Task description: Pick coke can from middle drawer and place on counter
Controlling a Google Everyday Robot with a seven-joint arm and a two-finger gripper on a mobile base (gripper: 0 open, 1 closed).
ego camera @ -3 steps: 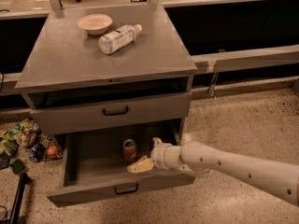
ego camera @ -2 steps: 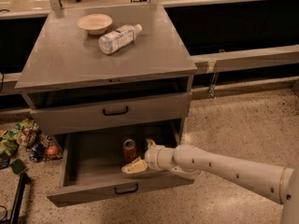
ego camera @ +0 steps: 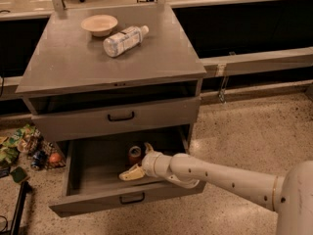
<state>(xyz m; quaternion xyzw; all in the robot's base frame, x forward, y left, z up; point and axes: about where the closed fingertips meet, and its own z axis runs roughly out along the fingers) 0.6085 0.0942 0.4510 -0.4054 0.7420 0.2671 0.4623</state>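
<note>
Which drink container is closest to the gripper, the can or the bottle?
The coke can, standing in the open middle drawer right beside the gripper. The clear bottle lies on its side up on the counter.

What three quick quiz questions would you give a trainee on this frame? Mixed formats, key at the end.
1. True or false: the coke can stands on the counter.
2. Where is the gripper? A) above the counter B) in the open middle drawer, close to the coke can C) down at the floor
3. Fill in: beside the bowl a clear plastic ___ lies on its side.

Key: 1 false, it is in the middle drawer. 2 B. 3 bottle.
</note>
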